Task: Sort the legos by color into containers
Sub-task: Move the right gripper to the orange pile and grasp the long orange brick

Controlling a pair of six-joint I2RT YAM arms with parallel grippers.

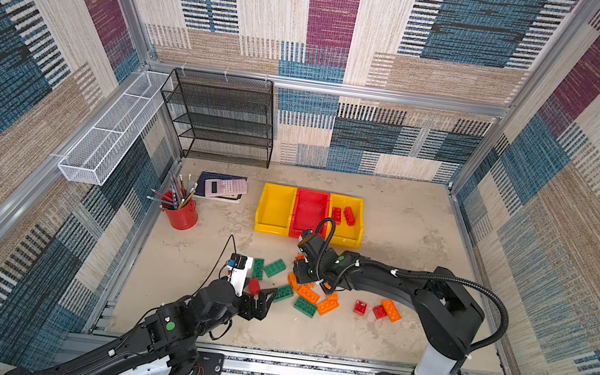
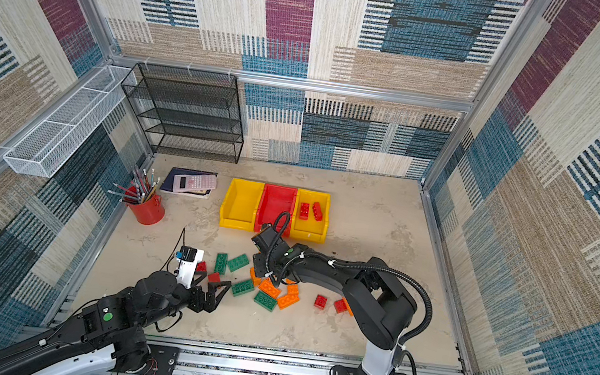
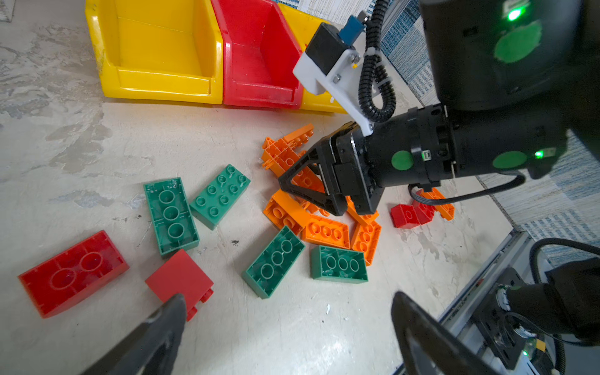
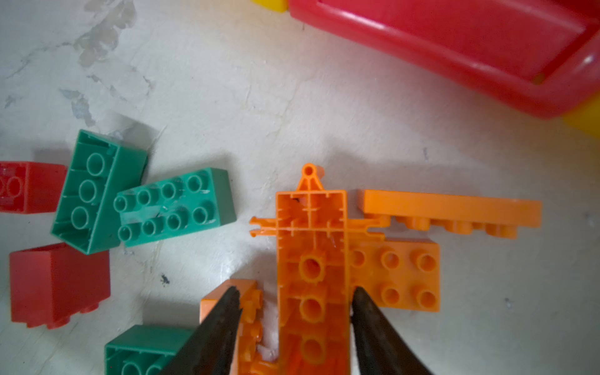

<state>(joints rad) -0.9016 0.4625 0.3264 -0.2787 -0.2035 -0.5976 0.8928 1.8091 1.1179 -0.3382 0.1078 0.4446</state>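
Three containers stand in a row at the back: a yellow bin [image 1: 275, 205], a red bin [image 1: 309, 206] and a second yellow bin [image 1: 348, 234] holding two red legos [image 1: 336, 215]. Green [image 1: 274, 267], orange [image 1: 308, 294] and red legos [image 1: 360, 307] lie scattered in front of them. My right gripper [image 4: 292, 292] straddles an upturned long orange lego [image 4: 311, 269]. One finger touches it; the other rests at an orange lego lying on its side [image 4: 251, 302], with a gap left. My left gripper [image 3: 289, 297] stands wide open over bare table beside a red lego [image 3: 178, 279].
A red pencil cup [image 1: 181, 215] and a calculator on a notebook [image 1: 226, 187] sit at the back left. Behind them stands a black mesh rack [image 1: 220, 116], with a white wire basket [image 1: 113, 128] on the left wall. A metal rail [image 1: 302, 374] runs along the front edge.
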